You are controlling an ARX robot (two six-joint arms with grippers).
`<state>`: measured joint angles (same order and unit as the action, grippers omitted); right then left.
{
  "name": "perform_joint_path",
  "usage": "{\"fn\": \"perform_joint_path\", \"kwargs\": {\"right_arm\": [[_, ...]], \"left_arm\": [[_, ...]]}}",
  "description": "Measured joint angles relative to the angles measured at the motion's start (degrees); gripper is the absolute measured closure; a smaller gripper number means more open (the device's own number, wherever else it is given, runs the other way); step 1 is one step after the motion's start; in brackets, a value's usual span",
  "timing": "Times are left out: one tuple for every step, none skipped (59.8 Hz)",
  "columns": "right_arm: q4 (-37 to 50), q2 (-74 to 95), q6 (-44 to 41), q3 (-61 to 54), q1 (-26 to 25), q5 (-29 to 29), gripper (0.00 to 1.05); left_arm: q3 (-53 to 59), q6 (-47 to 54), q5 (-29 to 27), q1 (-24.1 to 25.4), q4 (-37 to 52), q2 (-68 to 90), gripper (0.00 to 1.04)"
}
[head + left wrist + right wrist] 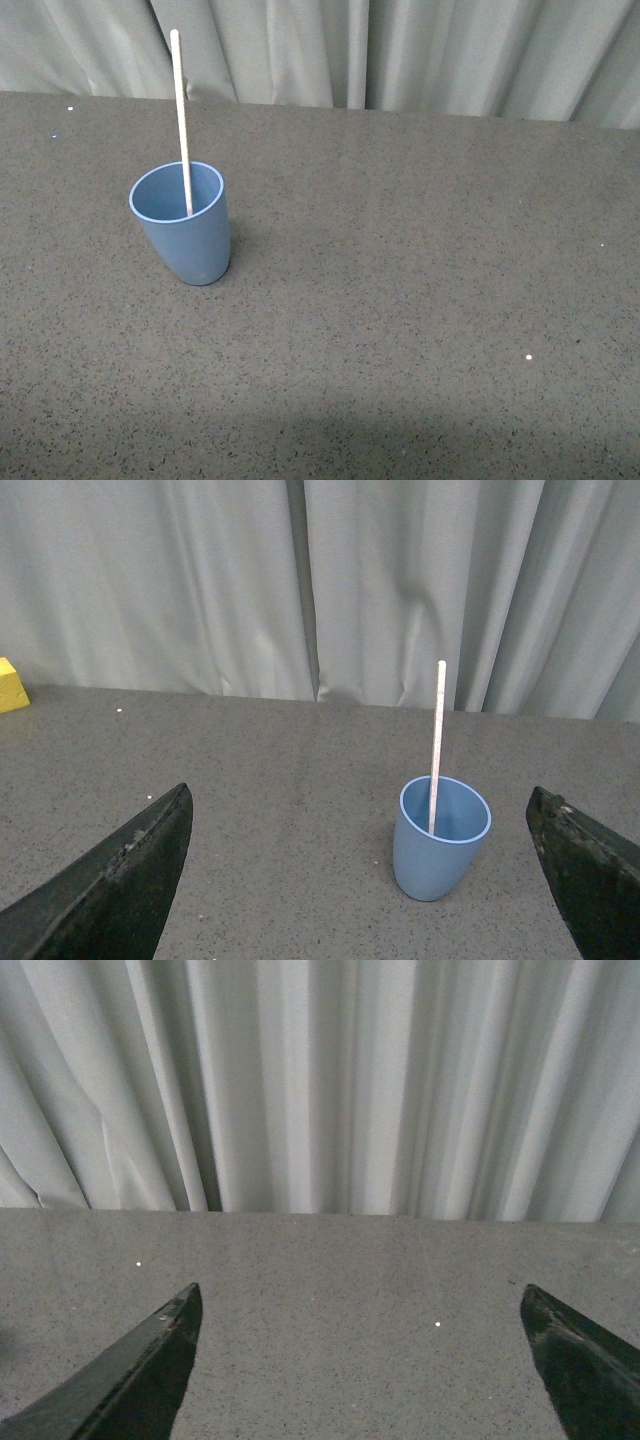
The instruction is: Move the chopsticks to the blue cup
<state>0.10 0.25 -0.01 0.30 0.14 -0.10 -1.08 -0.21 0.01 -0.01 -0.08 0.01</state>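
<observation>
The blue cup [184, 233] stands upright on the grey table, left of centre in the front view. The chopstick [181, 110], a thin pale stick, stands in it, leaning on the far rim and rising well above it. Neither arm shows in the front view. In the left wrist view the cup [438, 842] and the chopstick [437, 740] lie ahead of my left gripper [360, 805], which is open, empty and clear of the cup. My right gripper [360, 1295] is open and empty over bare table; cup and chopstick do not show in its view.
A grey speckled table [420, 300] runs back to a pale curtain [400, 50]. A yellow block [10, 685] sits at the table's far edge in the left wrist view. Small white specks [529, 357] lie on the surface.
</observation>
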Motion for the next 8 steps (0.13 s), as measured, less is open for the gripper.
{"fn": "perform_joint_path", "kwargs": {"right_arm": [[0.0, 0.0, 0.0, 0.0, 0.0, 0.0, 0.1], [0.0, 0.0, 0.0, 0.0, 0.0, 0.0, 0.1], [0.0, 0.0, 0.0, 0.0, 0.0, 0.0, 0.09], [0.0, 0.0, 0.0, 0.0, 0.0, 0.0, 0.09], [0.0, 0.0, 0.0, 0.0, 0.0, 0.0, 0.09], [0.0, 0.0, 0.0, 0.0, 0.0, 0.0, 0.09], [0.0, 0.0, 0.0, 0.0, 0.0, 0.0, 0.09], [0.0, 0.0, 0.0, 0.0, 0.0, 0.0, 0.09]], "left_arm": [[0.0, 0.0, 0.0, 0.0, 0.0, 0.0, 0.07], [0.0, 0.0, 0.0, 0.0, 0.0, 0.0, 0.07], [0.0, 0.0, 0.0, 0.0, 0.0, 0.0, 0.07], [0.0, 0.0, 0.0, 0.0, 0.0, 0.0, 0.07], [0.0, 0.0, 0.0, 0.0, 0.0, 0.0, 0.07], [0.0, 0.0, 0.0, 0.0, 0.0, 0.0, 0.07], [0.0, 0.0, 0.0, 0.0, 0.0, 0.0, 0.07], [0.0, 0.0, 0.0, 0.0, 0.0, 0.0, 0.07]]}}
